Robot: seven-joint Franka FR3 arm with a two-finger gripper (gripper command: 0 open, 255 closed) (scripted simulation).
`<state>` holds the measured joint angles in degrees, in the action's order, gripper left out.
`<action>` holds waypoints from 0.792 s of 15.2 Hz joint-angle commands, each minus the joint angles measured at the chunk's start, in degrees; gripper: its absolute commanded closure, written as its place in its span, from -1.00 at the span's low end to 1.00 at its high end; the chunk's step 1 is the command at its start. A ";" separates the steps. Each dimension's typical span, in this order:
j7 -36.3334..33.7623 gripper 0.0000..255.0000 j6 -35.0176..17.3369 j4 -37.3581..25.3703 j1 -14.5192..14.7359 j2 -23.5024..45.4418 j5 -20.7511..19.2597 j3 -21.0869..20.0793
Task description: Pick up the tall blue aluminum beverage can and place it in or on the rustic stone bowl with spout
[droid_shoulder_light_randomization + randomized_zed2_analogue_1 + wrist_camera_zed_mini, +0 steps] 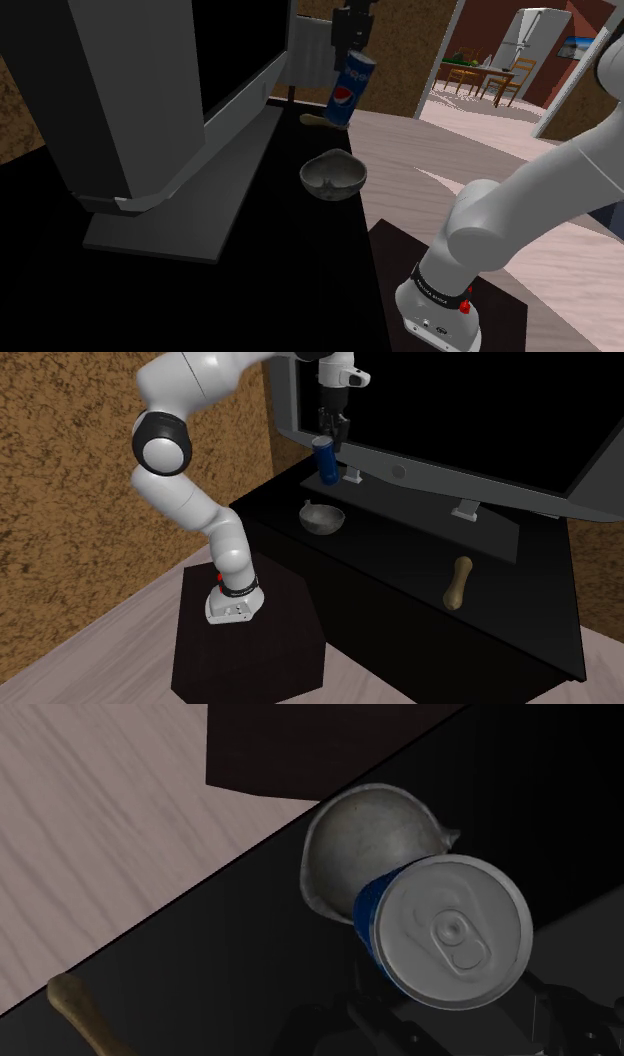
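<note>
Pinching can top in pincer | can hangs tilted, seemingly above bowl

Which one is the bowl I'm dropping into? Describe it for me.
Find the big television on the black cabinet. In front of it sits the bowl. It is grey, round and hollow with a small spout, unlike the blue can in the gripper.

Dim, even light, faint shadows
</note>
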<state>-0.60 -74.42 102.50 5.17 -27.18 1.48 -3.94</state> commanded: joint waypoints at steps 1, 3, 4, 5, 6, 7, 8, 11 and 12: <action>-0.04 1.00 -1.45 2.60 0.04 -1.16 0.08 -0.03; -0.01 1.00 -2.97 4.90 0.07 -1.94 0.12 -0.03; 0.01 1.00 -3.72 6.03 0.08 -2.32 0.14 -0.03; 0.02 1.00 -4.47 7.14 0.09 -2.68 0.16 -0.03; 0.04 1.00 -5.22 8.24 0.11 -3.02 0.17 -0.04; 0.05 1.00 -5.97 9.32 0.12 -3.36 0.19 -0.04; 0.06 1.00 -6.71 10.38 0.13 -3.68 0.21 -0.05; 0.10 1.00 -8.92 13.50 0.17 -4.59 0.27 -0.07; 0.11 1.00 -9.66 14.51 0.18 -4.86 0.29 -0.08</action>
<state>-0.50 -83.34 116.14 5.34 -31.86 1.76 -4.02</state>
